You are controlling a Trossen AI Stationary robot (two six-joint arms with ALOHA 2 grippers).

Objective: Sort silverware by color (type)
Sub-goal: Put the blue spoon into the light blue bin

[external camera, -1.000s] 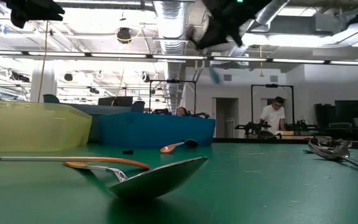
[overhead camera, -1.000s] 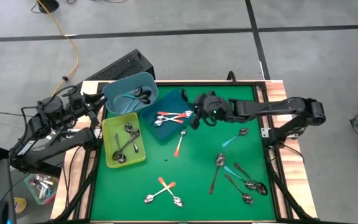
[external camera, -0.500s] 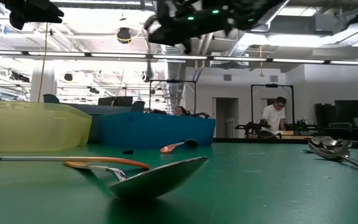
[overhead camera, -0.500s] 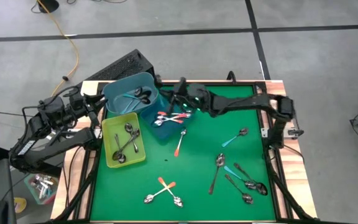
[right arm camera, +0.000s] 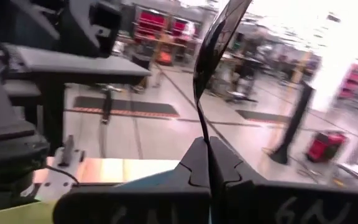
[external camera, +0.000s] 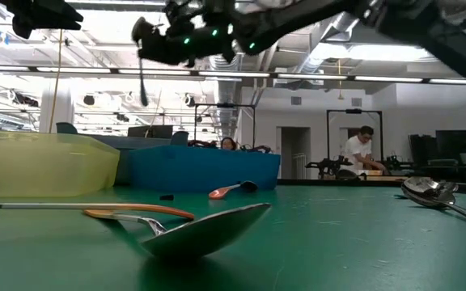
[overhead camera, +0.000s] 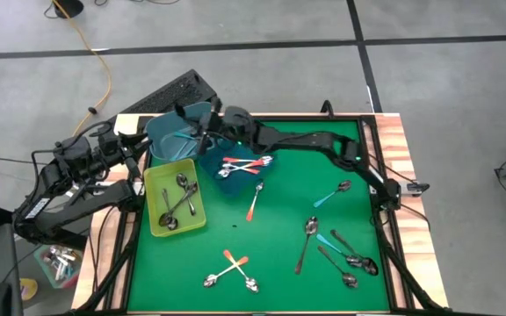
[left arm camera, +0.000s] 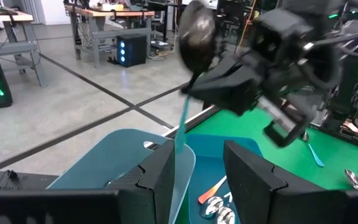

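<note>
Right claw clamped on a teal-handled spoon, fingers together on the handle just under the bowl. Bowl up, teal handle hanging down. Arm stretched across the counter from the right side; claw hovers over the teal bin at the far left corner. In the low view the claw sits high above the bin row, with the spoon's handle showing as a thin dark line below it.

Step in hand, as I judge it: delivery of a teal spoon to its bin. Next move calls for a short descent so the handle clears the rim, then parting the fingers so the spoon lands inside and does not bounce out.

Left claw waits just off the counter's left edge, pointed at the bins; fingers apart, nothing between them.

Containers:
- Teal bin: spoons already inside, count unclear.
- Dark blue bin, beside it toward the counter's middle: several orange-handled spoons, lying crossed.
- Yellow-green bin, near the left edge: about 4 plain metal spoons.

Loose on the green counter:
- 1 orange spoon just outside the dark blue bin.
- 2 orange spoons crossed near the front edge.
- 1 teal spoon at right.
- A cluster of metal spoons with another teal one at front right.

Sorting looks roughly half done.
</note>
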